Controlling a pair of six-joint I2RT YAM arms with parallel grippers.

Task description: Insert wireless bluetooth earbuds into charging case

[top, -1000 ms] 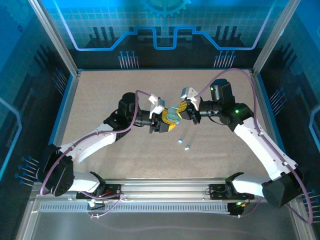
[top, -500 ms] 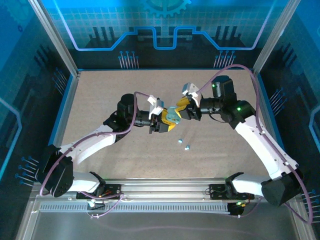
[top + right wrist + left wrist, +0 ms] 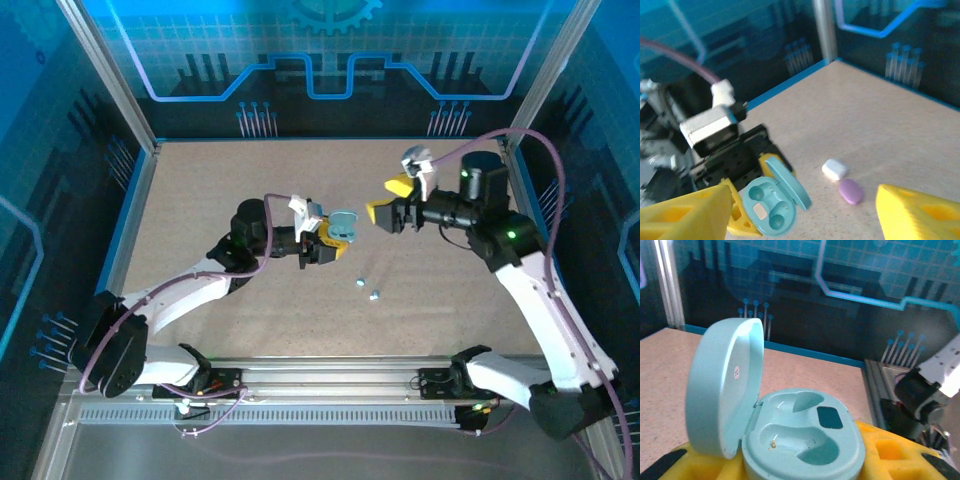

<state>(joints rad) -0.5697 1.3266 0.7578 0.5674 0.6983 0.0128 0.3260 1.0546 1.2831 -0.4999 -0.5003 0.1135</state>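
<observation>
**Item 1: charging case**. Pale blue and rounded, you will find it held above the middle of the table. Its lid is swung open and stands nearly upright. In your left wrist view both moulded wells in the base are empty, with a small dark panel beside the rear one.

**Item 2: left gripper**. It is clamped on the lower body of the charging case. Its yellow fingers press against either side of the base.

**Item 3: right gripper**. Its jaws are spread wide with nothing between them. It hangs above the table to the right of the case and clear of it. In your right wrist view its yellow fingers sit at the lower corners.

**Item 4: white earbud**. It lies loose on the table, a little nearer the near edge than the case.

**Item 5: purple earbud**. It lies just beside the white one, also on the bare table. From overhead you see the pair as two small pale specks, one and the other. Both are outside the case and away from either gripper.
</observation>
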